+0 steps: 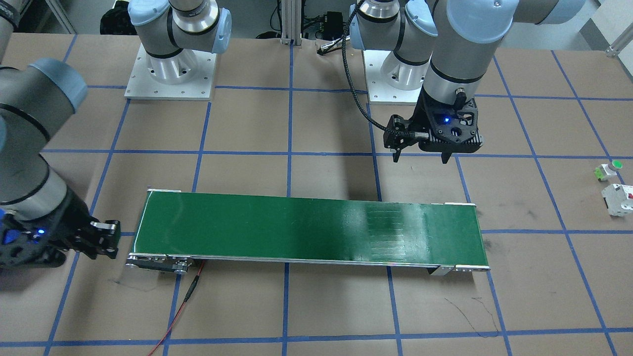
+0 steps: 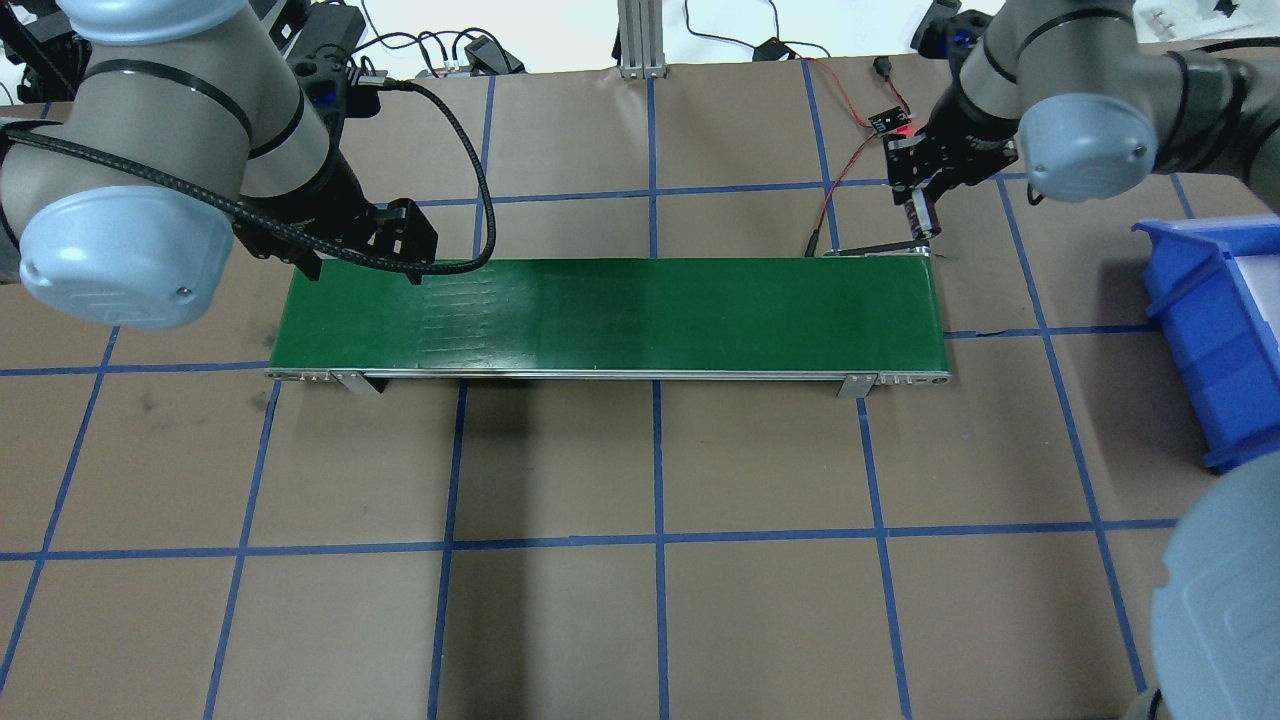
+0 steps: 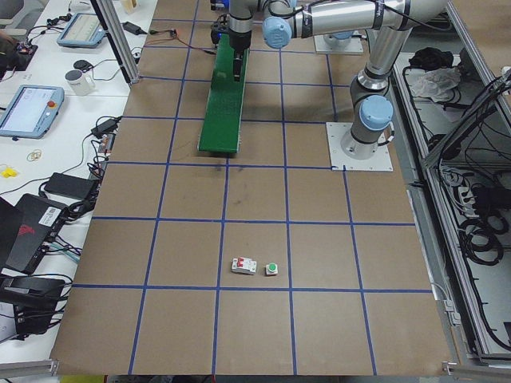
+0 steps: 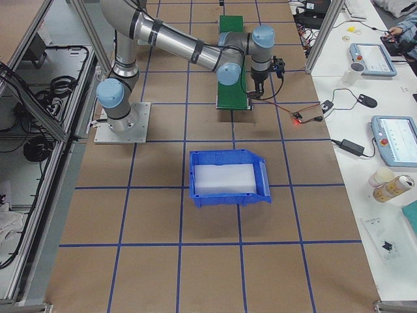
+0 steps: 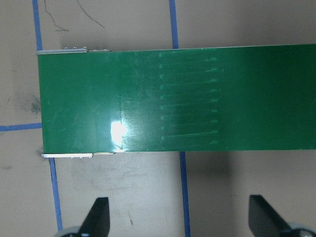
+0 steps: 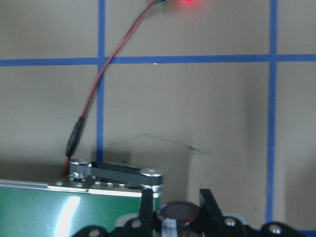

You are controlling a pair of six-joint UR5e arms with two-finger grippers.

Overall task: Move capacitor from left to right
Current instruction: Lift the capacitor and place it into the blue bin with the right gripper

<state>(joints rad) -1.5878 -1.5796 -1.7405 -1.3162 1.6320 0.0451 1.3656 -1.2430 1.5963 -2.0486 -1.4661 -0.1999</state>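
Observation:
The capacitor [image 6: 177, 213], a small dark stubby piece with a reddish top, is clamped between the fingers of my right gripper [image 6: 176, 201]. In the overhead view the right gripper [image 2: 918, 205] holds the capacitor [image 2: 921, 218] just above the far right corner of the green conveyor belt [image 2: 600, 315]. In the front view the right gripper [image 1: 106, 240] is at the belt's end, and the capacitor is hard to make out there. My left gripper [image 5: 180, 217] is open and empty, hovering by the near edge of the belt's left end [image 5: 173, 98]; it also shows in the front view [image 1: 420, 159].
A white boxy part with a red spot [image 1: 618, 198] and a green-capped button [image 1: 609, 169] lie on the table beyond the belt's left end. A blue bin [image 2: 1210, 330] stands on the right. A red wire [image 6: 106, 84] runs to a lit sensor board [image 2: 890, 122].

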